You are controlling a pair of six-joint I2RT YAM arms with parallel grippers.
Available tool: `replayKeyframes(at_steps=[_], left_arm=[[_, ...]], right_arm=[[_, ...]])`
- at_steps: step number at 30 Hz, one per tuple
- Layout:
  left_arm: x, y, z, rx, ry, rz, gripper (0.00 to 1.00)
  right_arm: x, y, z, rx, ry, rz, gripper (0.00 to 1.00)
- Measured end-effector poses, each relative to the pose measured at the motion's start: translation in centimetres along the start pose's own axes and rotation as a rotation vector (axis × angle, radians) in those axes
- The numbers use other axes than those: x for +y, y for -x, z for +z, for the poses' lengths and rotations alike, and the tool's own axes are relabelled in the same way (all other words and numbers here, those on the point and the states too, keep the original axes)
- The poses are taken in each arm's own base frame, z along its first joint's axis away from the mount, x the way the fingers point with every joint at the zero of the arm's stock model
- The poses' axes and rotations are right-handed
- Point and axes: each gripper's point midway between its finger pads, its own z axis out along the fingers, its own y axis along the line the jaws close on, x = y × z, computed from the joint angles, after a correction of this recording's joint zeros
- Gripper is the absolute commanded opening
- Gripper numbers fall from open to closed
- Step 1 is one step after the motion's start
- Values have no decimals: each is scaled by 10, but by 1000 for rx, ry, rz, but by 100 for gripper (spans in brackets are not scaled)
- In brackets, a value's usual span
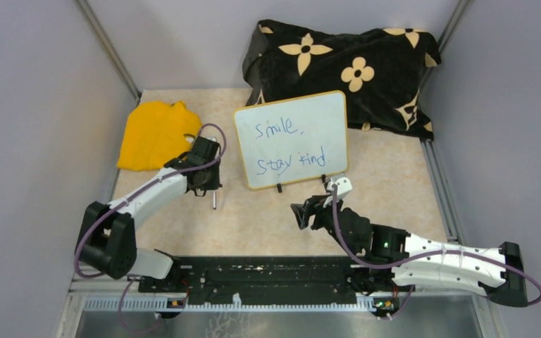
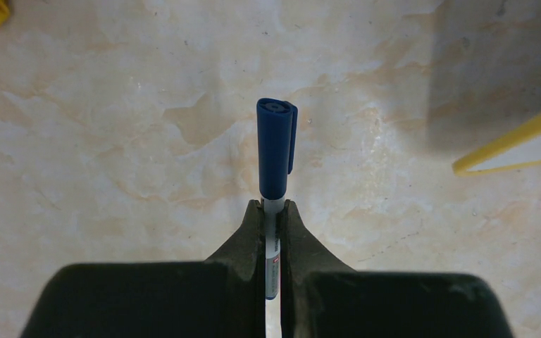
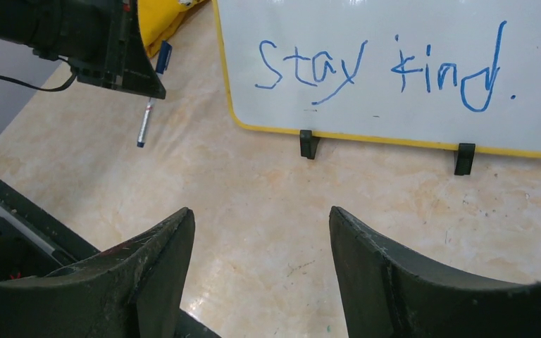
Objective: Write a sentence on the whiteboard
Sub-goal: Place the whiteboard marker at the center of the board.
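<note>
One whiteboard (image 1: 291,139) carries one sentence (image 1: 290,146) in two lines; left jaws clamp one marker (image 2: 276,151), right jaws stand apart.

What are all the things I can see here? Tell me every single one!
whiteboard: one, white with a yellow-orange rim, standing mid-table
sentence: one, blue, two lines on the whiteboard, "Smile, Stay kind"
marker: one, blue cap and pale barrel, left of the whiteboard
yellow cloth: one, yellow, far left of the table
black cloth: one, black with cream flowers, behind the whiteboard
table: one, beige marbled, under everything
left gripper: one, black, shut on the marker
right gripper: one, black, open and empty, in front of the whiteboard
</note>
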Motion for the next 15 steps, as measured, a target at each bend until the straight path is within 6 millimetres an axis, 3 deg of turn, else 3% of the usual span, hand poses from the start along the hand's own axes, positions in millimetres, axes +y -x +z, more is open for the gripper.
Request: replayKeyframes(at_steps=[7, 15], left_arm=[[-1, -15, 28, 109, 25, 52, 0], [0, -18, 29, 138, 2, 76, 1]], right_arm=[[1, -3, 1, 11, 2, -12, 67], [-1, -4, 1, 12, -2, -30, 67]])
